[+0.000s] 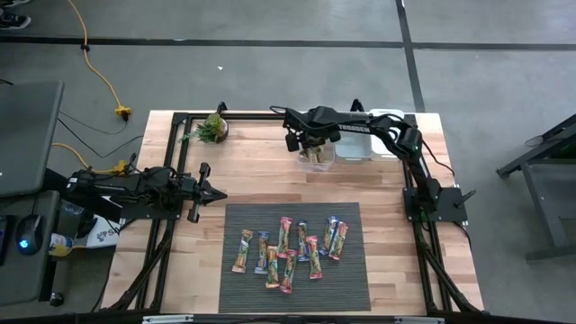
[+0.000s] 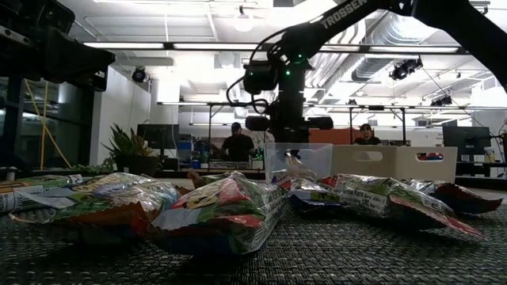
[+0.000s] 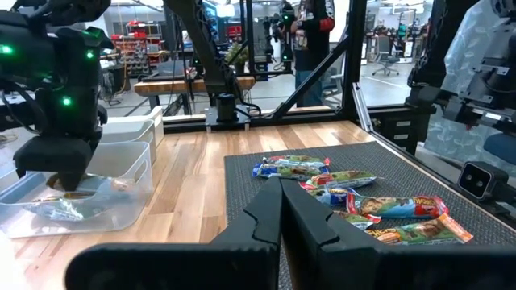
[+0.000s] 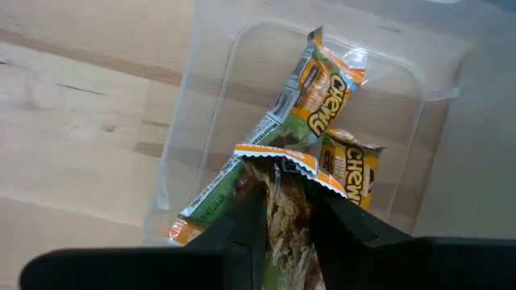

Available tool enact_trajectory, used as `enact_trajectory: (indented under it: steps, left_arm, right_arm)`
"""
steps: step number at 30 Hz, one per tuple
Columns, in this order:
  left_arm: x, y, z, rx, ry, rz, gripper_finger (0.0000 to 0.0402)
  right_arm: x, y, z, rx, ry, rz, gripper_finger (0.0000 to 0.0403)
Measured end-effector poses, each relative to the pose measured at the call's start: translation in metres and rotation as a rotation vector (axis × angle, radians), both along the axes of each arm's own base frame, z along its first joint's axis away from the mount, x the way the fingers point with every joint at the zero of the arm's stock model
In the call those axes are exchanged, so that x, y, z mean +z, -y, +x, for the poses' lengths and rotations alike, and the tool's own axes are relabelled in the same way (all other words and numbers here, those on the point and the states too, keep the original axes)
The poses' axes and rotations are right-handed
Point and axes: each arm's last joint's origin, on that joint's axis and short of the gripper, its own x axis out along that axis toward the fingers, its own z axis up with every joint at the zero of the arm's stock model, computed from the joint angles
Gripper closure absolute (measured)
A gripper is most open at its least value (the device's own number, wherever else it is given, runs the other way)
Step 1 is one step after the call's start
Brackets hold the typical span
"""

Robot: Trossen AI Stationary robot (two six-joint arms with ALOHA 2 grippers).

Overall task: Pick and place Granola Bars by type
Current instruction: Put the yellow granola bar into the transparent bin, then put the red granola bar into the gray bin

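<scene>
Pinched between right gripper [image 4: 284, 211] fingers: an orange-wrapped bar [image 4: 278, 201], directly over clear bin [image 4: 211, 89]. Might snag on release. Left gripper [image 3: 280, 211] shut, empty, idle.

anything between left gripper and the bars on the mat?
Nothing. In the high view only bare wood and the mat's edge separate the left gripper from the nearest granola bars.

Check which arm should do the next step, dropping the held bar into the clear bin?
Right. The right gripper is already above the clear bin, shut on a granola bar, with two bars already inside. The left gripper waits shut at the table's left side, holding nothing.
</scene>
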Motion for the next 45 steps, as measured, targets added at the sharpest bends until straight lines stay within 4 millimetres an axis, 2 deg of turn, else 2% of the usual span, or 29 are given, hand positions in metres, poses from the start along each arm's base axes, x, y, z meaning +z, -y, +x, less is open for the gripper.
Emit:
enact_trajectory:
  steps: [9, 21, 26, 33, 38, 45]
  left_arm:
    - [0.0, 0.0, 0.0, 0.0, 0.0, 0.0, 0.0401]
    - [0.0, 0.0, 0.0, 0.0, 0.0, 0.0, 0.0401]
    - [0.0, 0.0, 0.0, 0.0, 0.0, 0.0, 0.0401]
    - [0.0, 0.0, 0.0, 0.0, 0.0, 0.0, 0.0401]
    - [0.0, 0.0, 0.0, 0.0, 0.0, 0.0, 0.0401]
    - [0.0, 0.0, 0.0, 0.0, 0.0, 0.0, 0.0401]
  right_arm:
    - [0.001, 0.004, -0.001, 0.045, -0.01, -0.011, 0.0322]
    - [0.0, 0.001, -0.003, 0.093, -0.045, 0.006, 0.0233]
    - [0.003, -0.006, -0.002, 0.138, -0.076, -0.012, 0.0213]
    - [0.03, -0.014, -0.005, 0.156, -0.074, -0.134, 0.021]
    - [0.058, -0.021, -0.012, 0.169, -0.035, -0.195, 0.021]
    - [0.105, -0.051, -0.031, 0.301, -0.012, -0.223, 0.021]
